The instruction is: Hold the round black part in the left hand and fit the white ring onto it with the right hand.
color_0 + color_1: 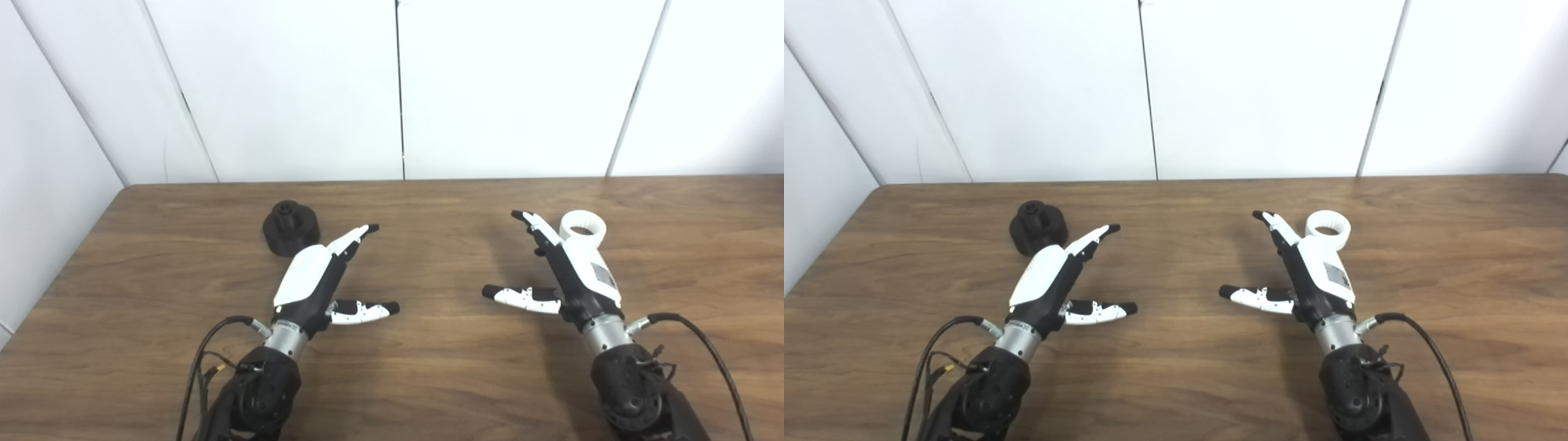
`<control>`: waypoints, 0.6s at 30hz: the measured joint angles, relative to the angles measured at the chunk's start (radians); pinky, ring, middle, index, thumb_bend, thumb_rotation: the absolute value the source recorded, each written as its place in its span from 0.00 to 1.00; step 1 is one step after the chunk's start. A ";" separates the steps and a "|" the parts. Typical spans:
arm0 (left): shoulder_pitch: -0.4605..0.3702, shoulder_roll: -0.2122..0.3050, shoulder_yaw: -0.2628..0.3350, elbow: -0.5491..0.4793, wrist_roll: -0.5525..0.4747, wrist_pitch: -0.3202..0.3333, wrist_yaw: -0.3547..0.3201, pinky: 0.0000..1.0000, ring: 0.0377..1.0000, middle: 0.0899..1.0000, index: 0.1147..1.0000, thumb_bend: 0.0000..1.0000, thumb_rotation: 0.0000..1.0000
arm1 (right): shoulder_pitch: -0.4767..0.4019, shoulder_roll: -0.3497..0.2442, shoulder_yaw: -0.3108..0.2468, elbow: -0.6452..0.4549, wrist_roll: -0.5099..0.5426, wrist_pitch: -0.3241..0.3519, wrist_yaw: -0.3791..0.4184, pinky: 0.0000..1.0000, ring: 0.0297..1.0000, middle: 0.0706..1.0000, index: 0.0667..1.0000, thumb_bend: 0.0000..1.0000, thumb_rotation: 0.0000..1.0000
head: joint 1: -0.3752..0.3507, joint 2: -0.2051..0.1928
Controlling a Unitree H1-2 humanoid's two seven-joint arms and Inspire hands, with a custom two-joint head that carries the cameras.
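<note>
The round black part [291,228] sits on the wooden table [429,367], left of centre, with a small knob on top. My left hand [321,278] hovers just to its near right, open, fingers straight and thumb spread, holding nothing. The white ring [582,228] lies flat on the table at the right. In front of it, partly covering its near edge, is my right hand [566,269], also open with its thumb out to the left and nothing in it.
White wall panels [398,92] rise behind the table's far edge. The table's left edge runs diagonally at the left. Cables [704,343] trail from both wrists near the bottom.
</note>
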 measured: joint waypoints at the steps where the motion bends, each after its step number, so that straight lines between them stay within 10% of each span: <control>1: 0.000 0.000 0.000 0.000 0.000 0.000 0.000 0.79 0.90 0.92 0.90 0.79 0.33 | 0.000 0.000 0.000 0.000 -0.001 0.000 0.000 0.73 0.87 0.94 0.92 0.82 0.49 | 0.000 0.000; 18: 0.000 0.000 0.000 0.000 0.000 0.000 0.000 0.80 0.91 0.92 0.91 0.79 0.34 | 0.002 0.001 0.000 -0.008 -0.005 0.000 0.000 0.73 0.88 0.94 0.92 0.82 0.49 | -0.005 -0.005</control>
